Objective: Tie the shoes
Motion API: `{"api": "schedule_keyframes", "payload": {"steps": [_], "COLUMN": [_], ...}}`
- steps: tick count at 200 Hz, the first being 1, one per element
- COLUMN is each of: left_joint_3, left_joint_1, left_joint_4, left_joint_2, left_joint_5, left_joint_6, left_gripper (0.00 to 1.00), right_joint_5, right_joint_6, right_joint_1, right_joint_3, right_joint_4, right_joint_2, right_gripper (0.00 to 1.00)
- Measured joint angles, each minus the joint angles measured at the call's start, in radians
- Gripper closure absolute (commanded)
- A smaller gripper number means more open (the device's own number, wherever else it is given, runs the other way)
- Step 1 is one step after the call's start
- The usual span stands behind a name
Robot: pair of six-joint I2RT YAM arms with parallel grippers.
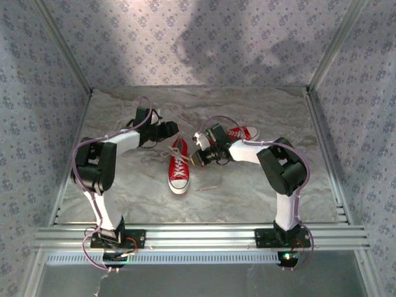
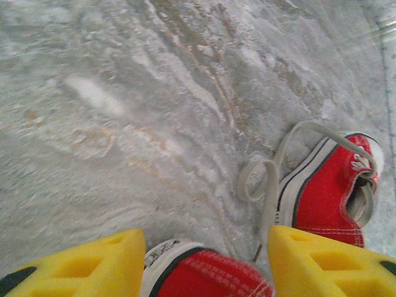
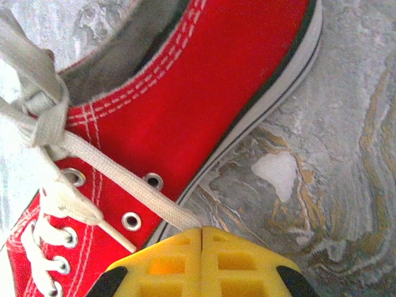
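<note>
Red sneakers, a lace still tied
You see one shoe upright, toe pointing near; the other shoe lies behind it, rightward.

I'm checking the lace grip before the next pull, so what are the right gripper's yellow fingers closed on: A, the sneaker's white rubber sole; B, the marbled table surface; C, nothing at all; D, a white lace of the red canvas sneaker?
D: in the right wrist view the right gripper has its yellow fingers pressed together on a flat white lace running down from the red canvas sneaker.
</note>
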Motion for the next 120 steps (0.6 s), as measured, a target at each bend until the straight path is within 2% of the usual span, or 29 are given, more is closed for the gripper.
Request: {"api": "schedule_keyframes", "payload": {"steps": [64,120], "left_joint_3": [-0.163,-0.27], "left_joint_1": [0.051,0.063], "left_joint_4": [-0.034,-0.024], "left_joint_2": [-0.207,-0.296], "left_joint_5": [-0.187,-0.18], "left_joint_6": [-0.042,-0.071], "left_gripper": [0.45,0.48], "right_joint_5": [0.11,0.196], "right_joint_6": [0.002,0.02], "right_joint_1": [0.004,0.006], "right_joint_3": [-0.072,-0.105], "right_joint_4": [-0.035,-0.055], "right_joint_2": [-0.056,-0.104], "right_gripper": [1.0,1.0]}}
